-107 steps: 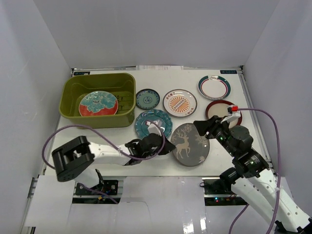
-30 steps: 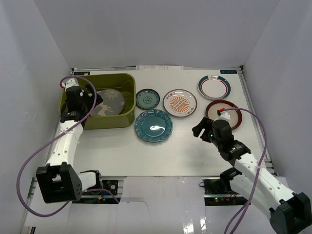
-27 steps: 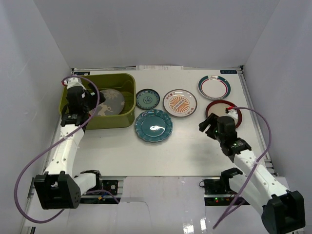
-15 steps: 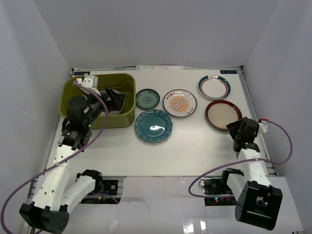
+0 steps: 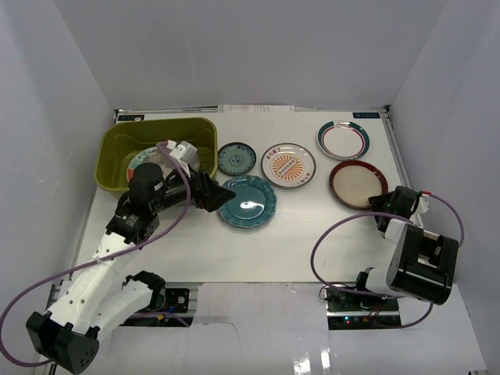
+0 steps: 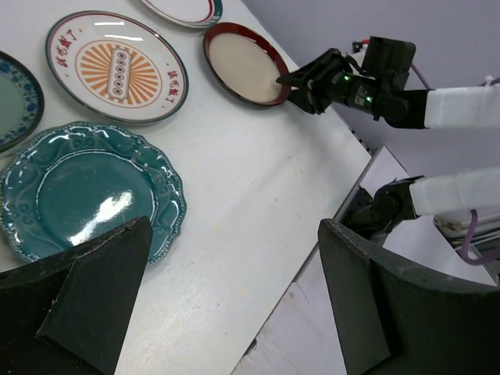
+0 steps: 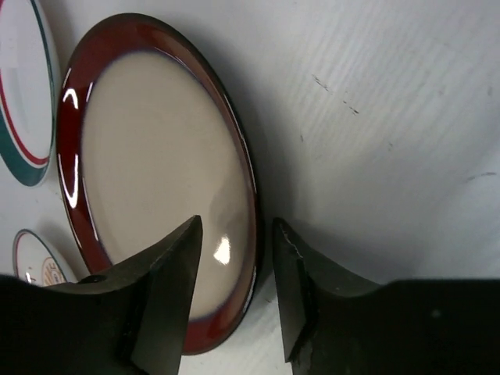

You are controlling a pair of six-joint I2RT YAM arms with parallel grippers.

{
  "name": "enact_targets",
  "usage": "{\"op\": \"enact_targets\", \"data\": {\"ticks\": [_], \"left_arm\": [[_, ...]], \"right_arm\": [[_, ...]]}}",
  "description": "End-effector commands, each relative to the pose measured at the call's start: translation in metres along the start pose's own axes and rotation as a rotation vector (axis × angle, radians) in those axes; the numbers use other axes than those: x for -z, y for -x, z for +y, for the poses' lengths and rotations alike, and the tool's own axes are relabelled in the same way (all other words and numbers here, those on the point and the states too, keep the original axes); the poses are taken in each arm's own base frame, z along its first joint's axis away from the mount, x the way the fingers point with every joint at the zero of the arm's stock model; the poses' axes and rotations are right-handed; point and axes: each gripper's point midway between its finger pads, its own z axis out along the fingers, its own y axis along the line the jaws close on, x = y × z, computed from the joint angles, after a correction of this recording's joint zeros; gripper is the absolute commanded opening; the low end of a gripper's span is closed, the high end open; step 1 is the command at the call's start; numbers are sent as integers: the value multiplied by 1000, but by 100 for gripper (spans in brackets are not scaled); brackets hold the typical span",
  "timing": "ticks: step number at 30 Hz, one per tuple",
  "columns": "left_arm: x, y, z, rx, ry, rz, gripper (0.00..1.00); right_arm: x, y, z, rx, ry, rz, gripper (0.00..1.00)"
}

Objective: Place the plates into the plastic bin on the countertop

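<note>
Right tool (image 7: 234,234) parted, jaws set either side of dark-red-rimmed plate (image 7: 148,172) rim, edge pinch prob being lined up, nothing gripped yet. Left tool (image 6: 234,230) released, empty, hung over plain teal plate (image 6: 86,195) just beside plastic bin (image 5: 156,127) at bench (image 5: 312,234) far-left.

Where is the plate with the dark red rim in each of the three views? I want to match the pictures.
Top external: the dark-red-rimmed plate lies at the right, just below the white plate with teal-red rim.
Left wrist: it sits at top centre, right of the white plate, which the top edge cuts.
Right wrist: it fills the left and centre.
Shared landmark: the white plate with teal-red rim, at the left edge in the right wrist view.
</note>
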Motion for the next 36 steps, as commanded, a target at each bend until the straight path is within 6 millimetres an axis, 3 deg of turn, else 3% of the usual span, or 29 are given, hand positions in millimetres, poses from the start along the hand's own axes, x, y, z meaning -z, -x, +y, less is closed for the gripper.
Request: {"op": "enact_targets", "data": {"ticks": [1, 2, 4, 5, 7, 11, 16, 18, 22, 25, 26, 29, 30, 35, 36], "left_arm": [[-1, -1, -14, 4, -76, 30, 98], [-4, -2, -13, 11, -73, 39, 98], [-7, 1, -14, 17, -73, 44, 98], [-12, -1, -10, 32, -65, 65, 98], [-17, -1, -9, 48, -67, 86, 98], [-35, -10, -3, 110, -50, 159, 98], [-65, -17, -19, 152, -91, 240, 98], [-76, -13, -24, 175, -93, 249, 98], [-103, -22, -25, 215, -89, 304, 98], [-122, -26, -22, 257, -95, 346, 98], [-132, -26, -19, 265, -87, 353, 98], [-154, -34, -6, 293, -46, 375, 98], [-161, -26, -7, 281, -49, 359, 98], [-189, -28, 28, 245, 90, 334, 93], [-194, -37, 36, 251, 115, 358, 92]], "right_arm": [[-7, -15, -15, -45, -43, 65, 45], [-8, -15, -18, -54, -49, 63, 34], [-7, -17, -27, -66, -52, 61, 27], [-7, -15, -29, -68, -46, 62, 18], [-5, -13, -27, -65, -22, 74, 8], [11, -4, -10, -60, 75, 63, 8], [63, 13, 38, -11, 291, -3, 8], [84, 13, 48, 33, 333, -14, 8], [104, -16, 79, 25, 521, 114, 8], [124, -11, 111, 53, 627, 120, 8], [137, -10, 131, 88, 695, 128, 8], [160, -21, 161, 143, 823, 177, 8], [169, -21, 173, 168, 872, 177, 8], [190, -40, 195, 243, 972, 247, 8], [192, -41, 197, 249, 983, 253, 8]]}}
